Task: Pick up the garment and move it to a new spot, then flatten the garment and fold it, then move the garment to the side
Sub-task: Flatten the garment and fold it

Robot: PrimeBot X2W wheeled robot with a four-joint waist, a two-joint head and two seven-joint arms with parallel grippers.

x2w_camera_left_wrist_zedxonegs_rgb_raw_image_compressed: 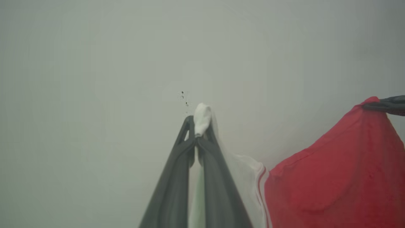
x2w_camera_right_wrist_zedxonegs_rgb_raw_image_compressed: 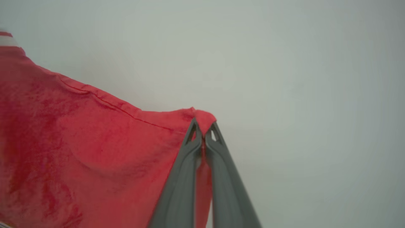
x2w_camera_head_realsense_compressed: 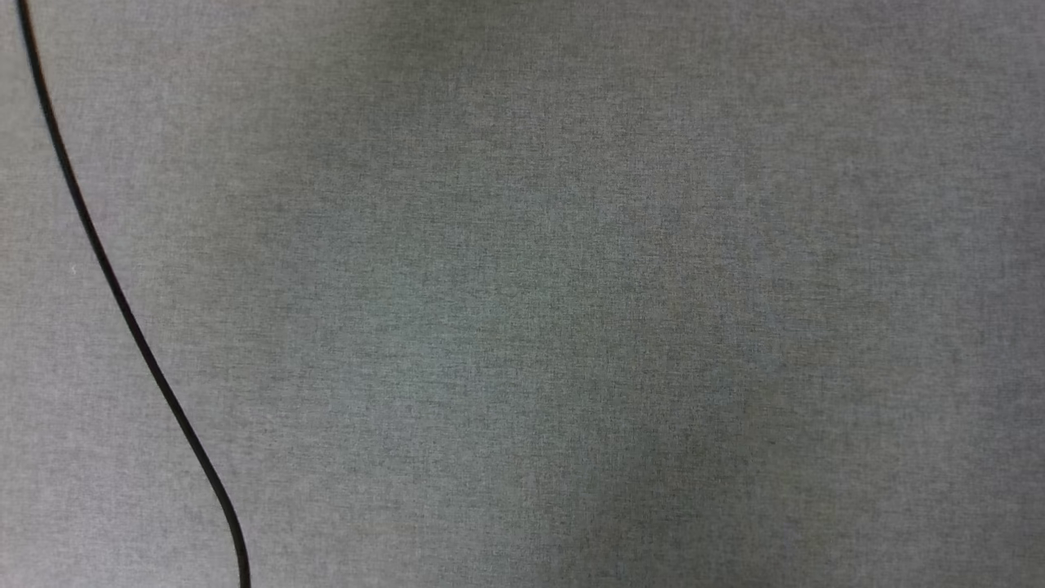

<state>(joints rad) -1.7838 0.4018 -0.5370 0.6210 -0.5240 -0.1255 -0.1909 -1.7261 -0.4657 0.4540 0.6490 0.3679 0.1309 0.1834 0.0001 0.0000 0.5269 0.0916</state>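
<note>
The garment (x2w_camera_left_wrist_zedxonegs_rgb_raw_image_compressed: 341,177) is a red shirt with a white, red-striped sleeve, and it hangs between my two grippers. In the left wrist view my left gripper (x2w_camera_left_wrist_zedxonegs_rgb_raw_image_compressed: 198,126) is shut on a pinch of the white sleeve (x2w_camera_left_wrist_zedxonegs_rgb_raw_image_compressed: 202,116). At that view's right edge the dark fingers (x2w_camera_left_wrist_zedxonegs_rgb_raw_image_compressed: 386,104) of my right gripper hold the red cloth. The right wrist view shows my right gripper (x2w_camera_right_wrist_zedxonegs_rgb_raw_image_compressed: 203,126) shut on a corner of the red garment (x2w_camera_right_wrist_zedxonegs_rgb_raw_image_compressed: 79,152), which spreads to the left along a hem seam.
The head view shows a grey cloth surface (x2w_camera_head_realsense_compressed: 571,286) with a thin black cable (x2w_camera_head_realsense_compressed: 106,269) curving down its left side. Behind the garment in both wrist views is a plain pale grey background.
</note>
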